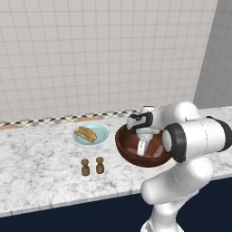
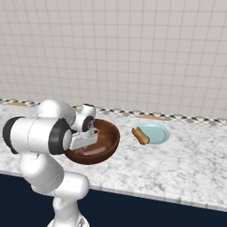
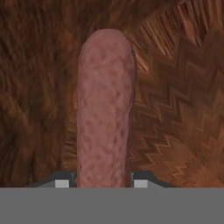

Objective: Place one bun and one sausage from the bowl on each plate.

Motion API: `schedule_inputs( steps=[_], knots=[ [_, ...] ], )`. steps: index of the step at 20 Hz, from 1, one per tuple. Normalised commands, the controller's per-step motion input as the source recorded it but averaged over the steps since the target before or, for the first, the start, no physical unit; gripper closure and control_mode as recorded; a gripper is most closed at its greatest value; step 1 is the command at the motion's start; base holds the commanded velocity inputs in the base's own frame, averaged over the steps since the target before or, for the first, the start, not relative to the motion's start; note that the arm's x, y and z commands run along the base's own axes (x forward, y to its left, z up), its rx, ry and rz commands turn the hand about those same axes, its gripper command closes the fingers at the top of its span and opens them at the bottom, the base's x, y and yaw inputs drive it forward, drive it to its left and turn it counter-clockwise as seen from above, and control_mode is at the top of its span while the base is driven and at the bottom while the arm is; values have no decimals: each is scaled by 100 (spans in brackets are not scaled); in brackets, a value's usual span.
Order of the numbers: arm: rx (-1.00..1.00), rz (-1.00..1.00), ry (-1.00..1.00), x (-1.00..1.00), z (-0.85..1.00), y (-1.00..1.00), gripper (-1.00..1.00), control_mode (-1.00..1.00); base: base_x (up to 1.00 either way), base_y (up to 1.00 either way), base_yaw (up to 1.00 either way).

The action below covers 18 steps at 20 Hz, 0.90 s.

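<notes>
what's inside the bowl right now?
A pink sausage lies on the bowl floor, with the gripper down inside and its fingers on either side of one end. The arm hides part of the interior, so anything else in there can't be seen.

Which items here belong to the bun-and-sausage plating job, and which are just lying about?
Belongs to the job:
- bowl
- sausage in the bowl, between the tool tips
- plate with a bun on it

Lying about:
- two small brown shakers on the counter
</notes>
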Motion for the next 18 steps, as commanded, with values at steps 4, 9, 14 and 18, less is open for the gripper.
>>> schedule_inputs(
  steps=[4,9,14,18],
  knots=[
    [0,4,16,0,-14,0,100,-100,0,0,0],
    [0,1,-8,-14,44,-6,100,-100,0,0,0],
    [0,0,-21,-17,95,-1,100,-100,0,0,0],
    [0,-1,-4,17,100,10,100,-100,0,0,0]
  ],
)
